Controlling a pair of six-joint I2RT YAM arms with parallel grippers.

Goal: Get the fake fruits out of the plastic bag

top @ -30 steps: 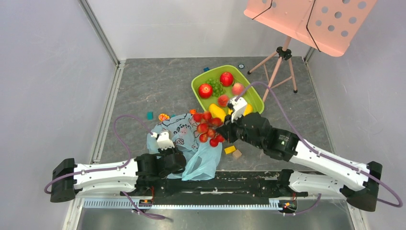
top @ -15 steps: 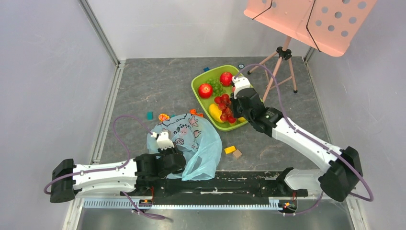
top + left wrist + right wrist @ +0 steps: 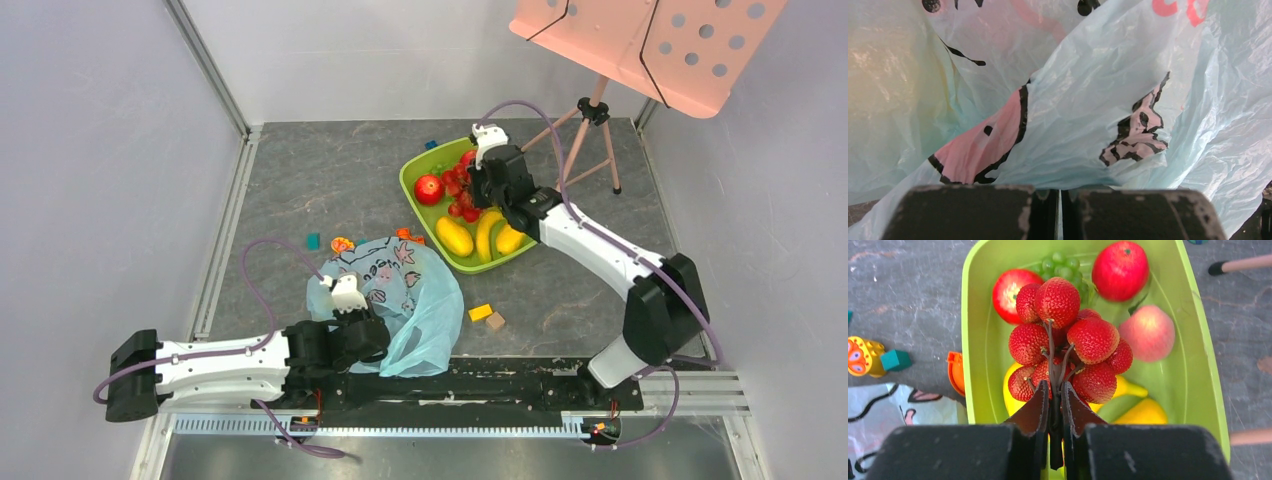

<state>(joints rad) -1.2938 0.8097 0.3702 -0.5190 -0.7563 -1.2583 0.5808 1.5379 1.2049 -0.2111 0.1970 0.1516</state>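
My right gripper [image 3: 1054, 390] is shut on the dark stem of a bunch of red lychees [image 3: 1063, 340] and holds it over the green tray [image 3: 970, 340]. From above, the bunch [image 3: 460, 190] hangs over the tray's middle [image 3: 412, 172]. The light-blue plastic bag [image 3: 400, 290] with pink and dark prints lies crumpled near the table's front. My left gripper [image 3: 350, 318] is shut on the bag's near edge; the bag [image 3: 1083, 125] fills the left wrist view. Whether fruit is inside the bag is hidden.
The tray holds two red apples [image 3: 1120, 270], a peach [image 3: 1150, 332], green grapes [image 3: 1060, 266], and yellow fruits [image 3: 455, 237]. Small blocks [image 3: 482, 313] lie right of the bag, toys [image 3: 863, 356] left of the tray. A pink music stand on a tripod [image 3: 590, 110] stands behind.
My right gripper has carried the lychee bunch from the bag's mouth away to over the green tray. The left gripper and bag have stayed put.
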